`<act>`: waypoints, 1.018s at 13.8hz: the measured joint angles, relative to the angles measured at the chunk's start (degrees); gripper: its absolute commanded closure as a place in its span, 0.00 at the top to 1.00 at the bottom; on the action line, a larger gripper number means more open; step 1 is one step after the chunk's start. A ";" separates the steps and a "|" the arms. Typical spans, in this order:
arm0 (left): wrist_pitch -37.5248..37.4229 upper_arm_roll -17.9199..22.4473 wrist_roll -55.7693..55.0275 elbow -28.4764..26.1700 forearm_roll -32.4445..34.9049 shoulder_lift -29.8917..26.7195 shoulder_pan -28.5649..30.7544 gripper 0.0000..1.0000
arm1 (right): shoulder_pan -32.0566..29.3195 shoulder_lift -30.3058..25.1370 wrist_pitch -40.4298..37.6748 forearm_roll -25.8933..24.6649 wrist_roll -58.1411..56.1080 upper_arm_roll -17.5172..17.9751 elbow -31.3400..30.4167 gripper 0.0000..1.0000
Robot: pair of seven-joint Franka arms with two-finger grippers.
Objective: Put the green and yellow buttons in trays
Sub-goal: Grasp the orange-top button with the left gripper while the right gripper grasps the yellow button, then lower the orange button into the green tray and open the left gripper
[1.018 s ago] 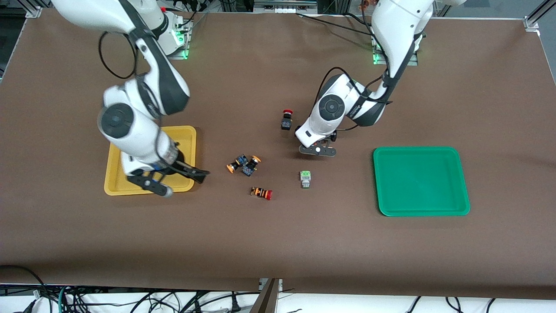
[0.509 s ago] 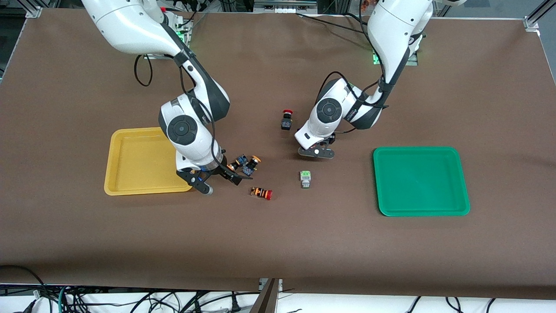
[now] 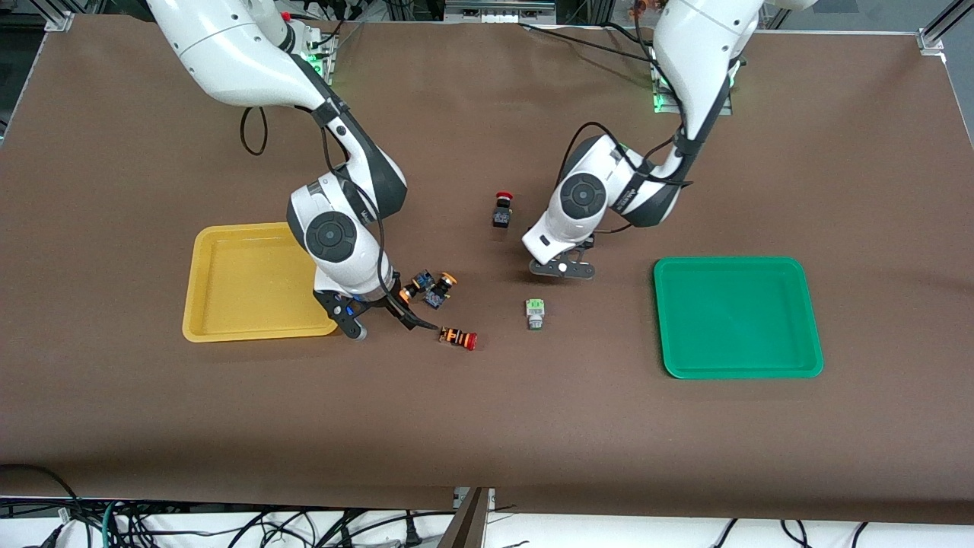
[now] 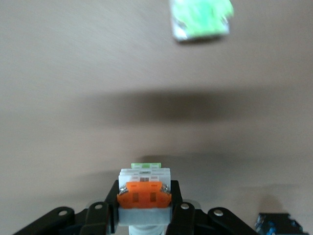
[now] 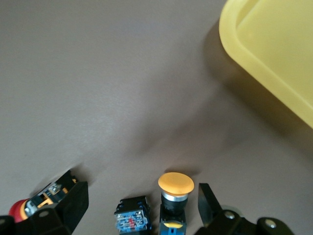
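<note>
My left gripper [image 3: 561,267] is shut on a whitish-grey button with an orange part [image 4: 144,192], low over the table between the red-capped button and the green tray [image 3: 736,316]. The front view hides this button under the hand. The other whitish-grey button, with a light-green part [image 3: 536,313] [image 4: 201,19], lies on the table nearer to the front camera. My right gripper [image 3: 389,327] [image 5: 142,205] is open over two black-bodied buttons with orange-yellow caps [image 3: 415,288] [image 3: 440,289]. One cap [image 5: 175,183] shows between the fingers. The yellow tray [image 3: 243,289] [image 5: 274,54] lies beside them.
A black-bodied button with a red cap [image 3: 501,209] stands toward the robots' bases, beside the left hand. An orange-striped button with a red cap [image 3: 458,337] [image 5: 41,199] lies by one right finger.
The right arm swung from over the yellow tray to the yellow-capped buttons, still open. The left gripper closed on the grey button with the orange part.
</note>
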 measured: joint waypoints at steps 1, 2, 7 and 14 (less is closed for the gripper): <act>-3.19 0.15 2.92 0.79 0.02 -1.81 2.41 0.13 | 0.39 0.47 0.01 -0.12 0.82 -0.08 -0.01 0.99; -6.10 0.25 6.37 1.61 0.05 -3.44 5.19 0.14 | 0.97 0.94 0.01 -0.34 1.32 -0.35 -0.04 0.99; -10.33 0.69 26.26 4.01 3.87 -5.57 17.84 0.16 | 2.45 2.16 0.01 -0.46 2.54 -1.09 -0.58 0.99; -0.35 0.80 42.63 4.02 11.46 2.68 28.64 0.82 | 2.50 2.24 5.23 -0.46 3.00 -1.24 -4.47 0.68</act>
